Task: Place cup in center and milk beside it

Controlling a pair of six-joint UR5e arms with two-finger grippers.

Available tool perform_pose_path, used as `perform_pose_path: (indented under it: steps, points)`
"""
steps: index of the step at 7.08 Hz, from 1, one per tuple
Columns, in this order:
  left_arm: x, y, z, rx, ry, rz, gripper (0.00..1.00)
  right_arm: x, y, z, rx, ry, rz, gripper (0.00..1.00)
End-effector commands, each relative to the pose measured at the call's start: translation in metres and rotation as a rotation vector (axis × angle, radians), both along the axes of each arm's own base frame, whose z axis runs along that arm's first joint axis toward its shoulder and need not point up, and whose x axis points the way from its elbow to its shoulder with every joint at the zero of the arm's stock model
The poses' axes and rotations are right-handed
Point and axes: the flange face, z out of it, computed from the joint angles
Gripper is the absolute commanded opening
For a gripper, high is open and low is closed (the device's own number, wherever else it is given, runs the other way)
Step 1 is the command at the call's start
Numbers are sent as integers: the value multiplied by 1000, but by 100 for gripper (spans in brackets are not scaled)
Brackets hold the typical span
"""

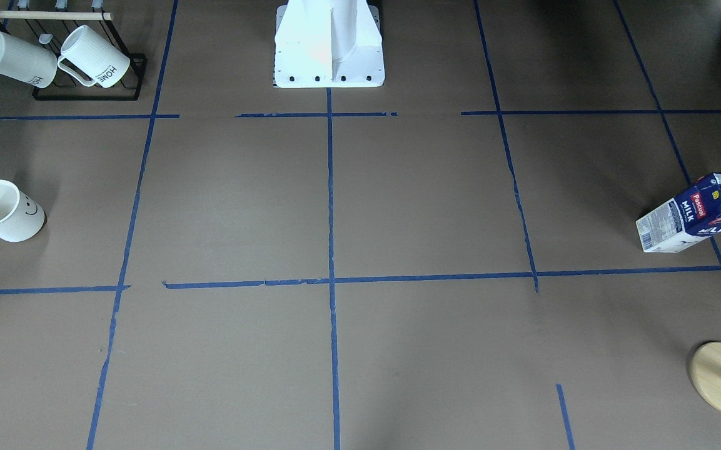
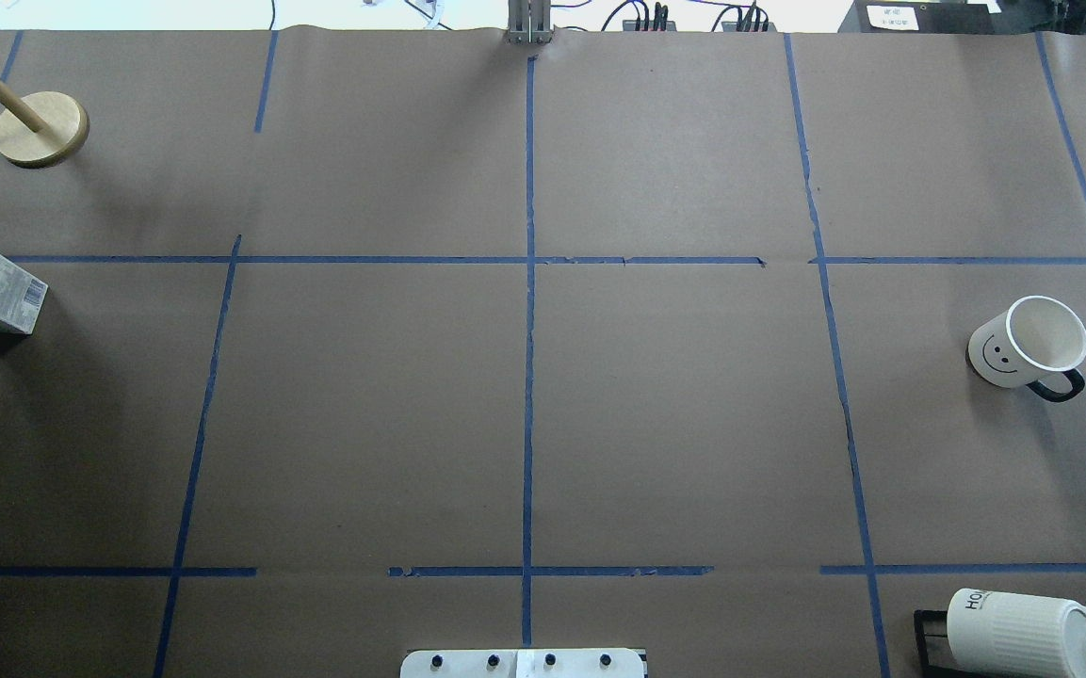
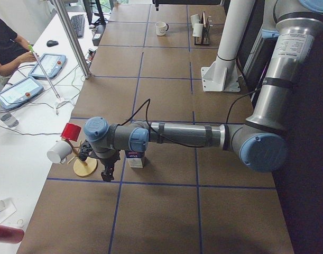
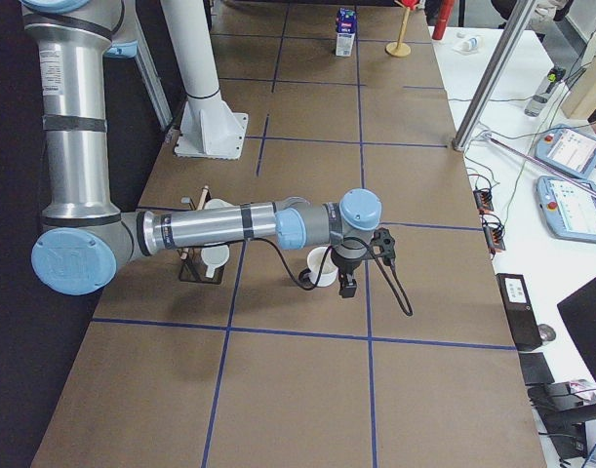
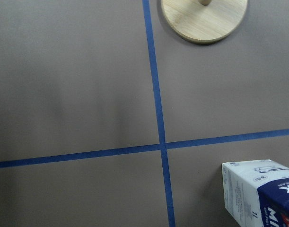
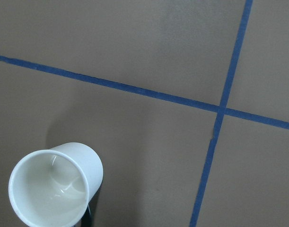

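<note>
Brown paper table (image 2: 674,424), blue tape (image 2: 528,395) grid; centre cells hold neither task item. Nothing placed yet by my read.

- cup (image 2: 1028,344): upright, far on robot's right, well apart from centre. Handle points toward the robot's side, smiley toward centre.
- milk (image 1: 695,212): upright, far on robot's left, also well off centre, near the wooden stand (image 2: 40,127).
- right gripper (image 4: 348,285): hangs just beside the cup, pointing down. Seen in a side view only, and its wrist view shows no fingers, but the jaws stand open and hold nothing.
- left gripper (image 3: 106,172): hangs between stand and milk, pointing down. Same story: jaws open, holding nothing.

Risks as I see them:
- Cup wall is smooth and round; an off-centre pinch could let it twist or slip, and a low approach could knock it over.
- Carton is tall and narrow, so a push before the grasp closes tips it.
- Stand is close to the left arm; a wide swing toward centre could clip it.
- Both arms converge on the centre, so collision is possible if moved together.
- Ribbed mugs (image 1: 54,59) on the rack (image 1: 88,94) are lookalikes; wrong pick is possible.
</note>
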Motion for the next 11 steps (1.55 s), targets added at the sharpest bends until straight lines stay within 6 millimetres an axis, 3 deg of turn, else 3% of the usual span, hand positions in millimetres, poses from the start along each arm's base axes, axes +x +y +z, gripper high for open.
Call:
perform_pose_path:
  steps: [1, 2, 3, 6, 7, 8, 9, 10, 11]
  points:
    - [0, 5, -3, 8, 5, -5, 100, -55, 30, 3, -25, -23, 146, 99]
    - [0, 4, -5, 8, 5, -8, 100, -62, 50, 17, -12, -25, 164, 99]
    - [0, 4, -6, 8, 4, -8, 100, -62, 54, 21, -18, -22, 162, 99]
    - [1, 4, -9, 14, 6, -6, 100, -101, 56, 37, -13, 37, 107, 98]
    - [0, 4, -9, 14, 6, -8, 100, -104, 57, 46, -24, 51, 102, 69]
    - [1, 4, -9, 14, 6, -6, 100, -105, 57, 48, -30, 52, 102, 20]
    - [1, 4, -9, 14, 6, -6, 100, -105, 58, 48, -31, 50, 99, 0]
    - [1, 5, -9, 16, 6, -6, 100, -105, 57, 46, -28, 45, 99, 0]
    - [1, 5, -9, 16, 6, -6, 100, -107, 57, 21, 7, 18, 97, 0]
